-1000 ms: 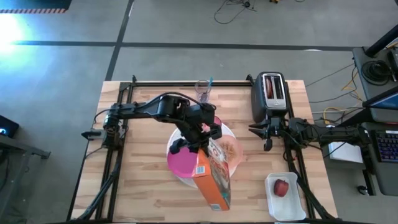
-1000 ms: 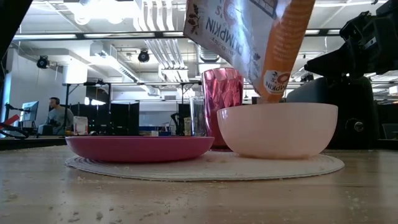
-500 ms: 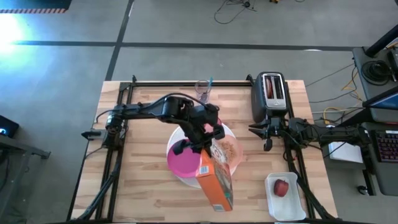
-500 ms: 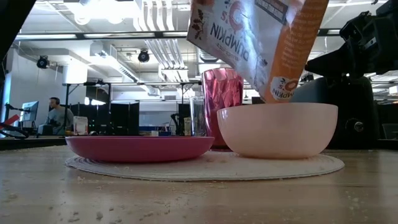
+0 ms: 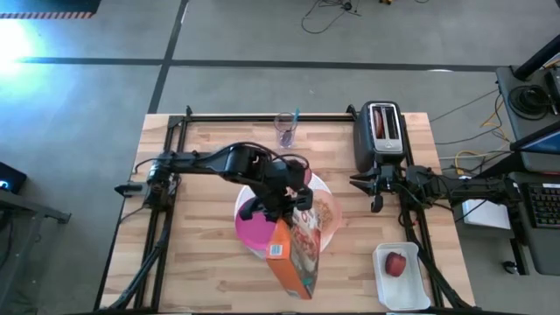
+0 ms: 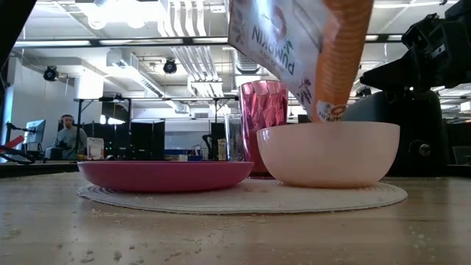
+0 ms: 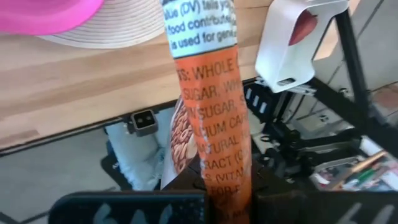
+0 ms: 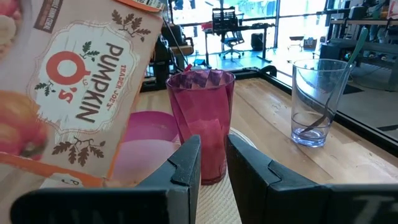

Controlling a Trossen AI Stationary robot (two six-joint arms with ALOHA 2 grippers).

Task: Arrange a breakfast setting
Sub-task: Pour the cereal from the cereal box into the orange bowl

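Both arms are dark, near-black, built of slim tubular links with bulkier rounded joints. A thin black cable loops along the left arm (image 5: 229, 158). The right arm (image 5: 455, 186) is the same matte black (as is its blocky, angular pincer (image 8: 212, 163), with flat-faced fingers).

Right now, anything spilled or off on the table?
Yes: crumbs litter the wood in front of the white placemat. The left pincer holds the cereal box tipped over the peach bowl, so some cereal probably missed. Nothing else looks off.
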